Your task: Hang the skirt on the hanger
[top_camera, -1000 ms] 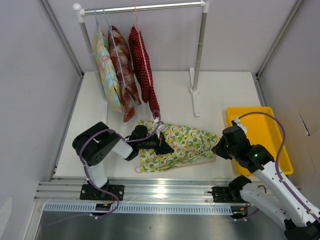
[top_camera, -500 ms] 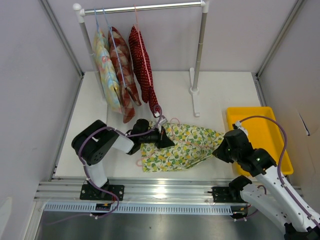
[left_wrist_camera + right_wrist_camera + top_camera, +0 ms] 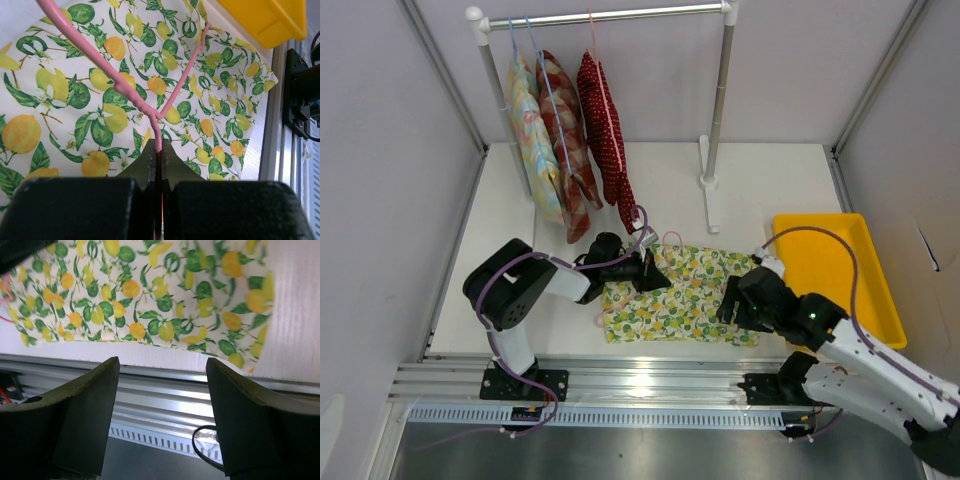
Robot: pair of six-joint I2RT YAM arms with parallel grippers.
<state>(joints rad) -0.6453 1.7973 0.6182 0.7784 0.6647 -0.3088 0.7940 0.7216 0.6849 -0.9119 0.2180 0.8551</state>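
Left tool (image 3: 157, 150) is clamped tight on the pink hanger (image 3: 135, 97) atop the skirt (image 3: 215, 100), while the right tool (image 3: 162, 365) hovers spread wide apart over its near edge.

The hanger (image 3: 127, 90) runs past the upper edge.

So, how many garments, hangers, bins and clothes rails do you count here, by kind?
Garments: 4, the lemon skirt and 3 hanging garments
Hangers: 4, the pink hanger and 3 hangers on the rail
Yellow bin: 1
Clothes rail: 1
Total: 10
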